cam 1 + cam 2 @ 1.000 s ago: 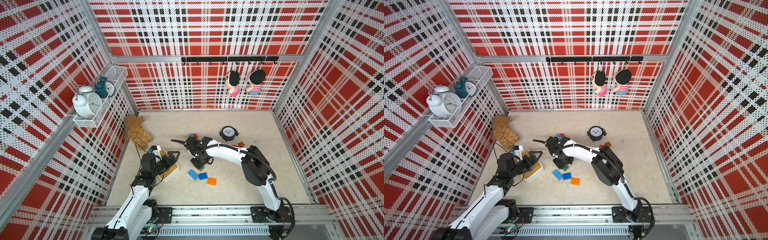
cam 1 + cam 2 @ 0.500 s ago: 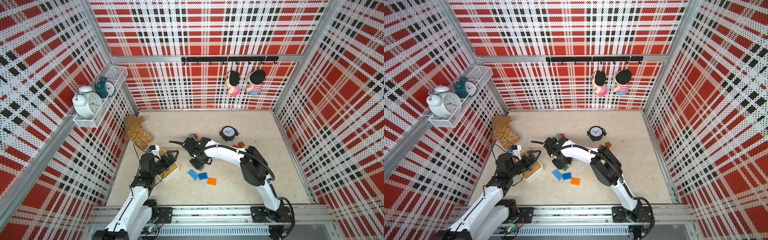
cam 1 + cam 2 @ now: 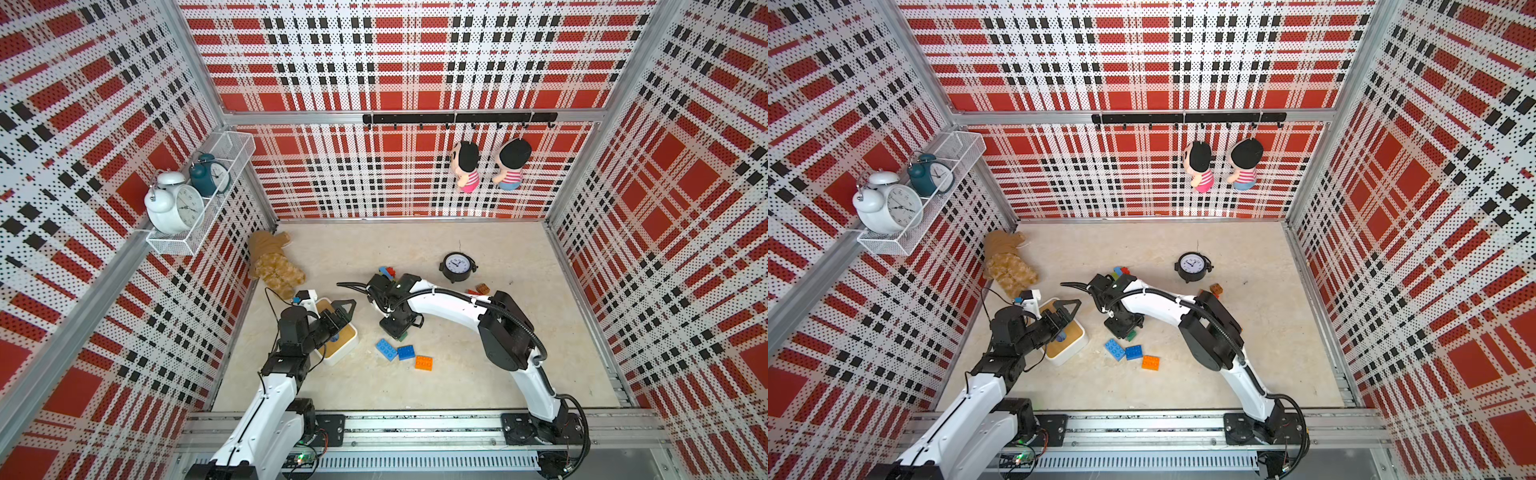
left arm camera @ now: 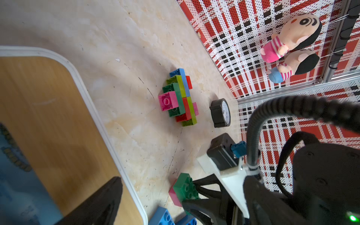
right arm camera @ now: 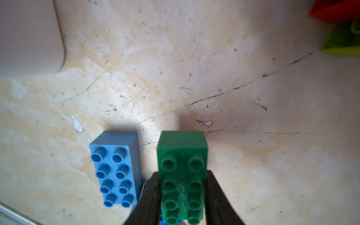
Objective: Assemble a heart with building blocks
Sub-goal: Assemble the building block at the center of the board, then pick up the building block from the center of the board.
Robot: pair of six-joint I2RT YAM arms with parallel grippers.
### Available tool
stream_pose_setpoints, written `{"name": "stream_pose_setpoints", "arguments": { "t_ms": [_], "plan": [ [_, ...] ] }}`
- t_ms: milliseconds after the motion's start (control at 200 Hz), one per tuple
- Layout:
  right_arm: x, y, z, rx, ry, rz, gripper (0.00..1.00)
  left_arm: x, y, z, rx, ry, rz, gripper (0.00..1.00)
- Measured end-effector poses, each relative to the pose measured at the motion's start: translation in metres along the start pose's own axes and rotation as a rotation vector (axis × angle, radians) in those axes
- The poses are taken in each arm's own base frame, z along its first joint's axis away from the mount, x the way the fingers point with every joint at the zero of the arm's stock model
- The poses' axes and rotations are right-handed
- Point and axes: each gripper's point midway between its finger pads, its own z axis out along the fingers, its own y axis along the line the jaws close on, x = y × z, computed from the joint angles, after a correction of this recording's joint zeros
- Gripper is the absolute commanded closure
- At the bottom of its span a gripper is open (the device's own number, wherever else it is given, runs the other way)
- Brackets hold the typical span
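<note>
In both top views the right pincer (image 3: 399, 328) sits low in the middle of the frame, pointing down at the beige marbled desk (image 3: 478, 374). It is clenched on a dark green eight-stud plastic building block (image 5: 182, 152), with one black finger against each long side. In the left wrist view a pink block (image 4: 174, 194) shows against the green one's underside. Whether the pair clears the desk cannot be told.

Just beside the green block, in the lower left of the right wrist view, a light blue eight-stud block (image 5: 115, 167) lies flat with its studs up, apart from the pincer. In a top view a darker blue square block (image 3: 406, 352) touches its end, and an orange block (image 3: 424, 363) lies just to the lower right of that.

The part-built cluster of joined blue, lime, green, red and pink blocks (image 4: 179, 97) lies on the desk above centre in the left wrist view. In the top views the right arm mostly hides it. A small round black clock (image 3: 457, 266) stands near it, to the right.

The left pincer (image 3: 340, 316) is released, its jaws spread wide and holding nothing. It hangs over a white rectangular box with a wooden lid (image 3: 351, 347) at lower left of centre.
</note>
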Motion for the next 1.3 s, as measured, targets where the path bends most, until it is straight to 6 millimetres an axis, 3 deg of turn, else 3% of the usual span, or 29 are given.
{"name": "stream_pose_setpoints", "arguments": {
  "t_ms": [155,246,476,616,646,837,987,1127,1203,1303],
  "plan": [
    [0.004,-0.012,-0.004,-0.041,-0.036,0.045,1.0,0.002,0.0,0.002,-0.005,0.007,0.024,0.0],
    [0.013,-0.032,-0.007,-0.038,-0.046,0.086,1.0,0.008,-0.005,0.008,-0.008,0.031,0.057,0.0],
    [0.053,-0.09,-0.014,0.006,-0.014,0.163,1.0,0.047,-0.055,0.035,0.079,0.155,0.207,0.0],
    [0.065,-0.105,-0.016,0.022,-0.004,0.157,1.0,0.067,-0.075,0.05,0.108,0.197,0.27,0.0],
    [0.066,-0.105,-0.016,0.023,-0.004,0.152,0.97,0.07,-0.077,0.052,0.106,0.204,0.277,0.0],
    [0.065,-0.106,-0.017,0.024,-0.015,0.14,0.5,0.074,-0.078,0.059,0.095,0.196,0.292,0.01],
    [0.06,-0.107,-0.025,0.029,-0.054,0.121,0.46,0.059,-0.081,0.054,0.1,0.143,0.28,0.01],
    [0.052,-0.102,-0.047,0.036,-0.148,0.065,0.46,0.035,-0.076,0.039,0.104,0.06,0.241,0.01],
    [0.048,-0.087,-0.058,0.023,-0.203,-0.013,0.46,0.023,-0.064,0.029,0.087,0.02,0.207,0.01],
    [0.046,-0.052,-0.059,-0.03,-0.243,-0.161,0.45,0.01,-0.042,0.017,0.052,-0.026,0.148,0.01]
  ]
}}
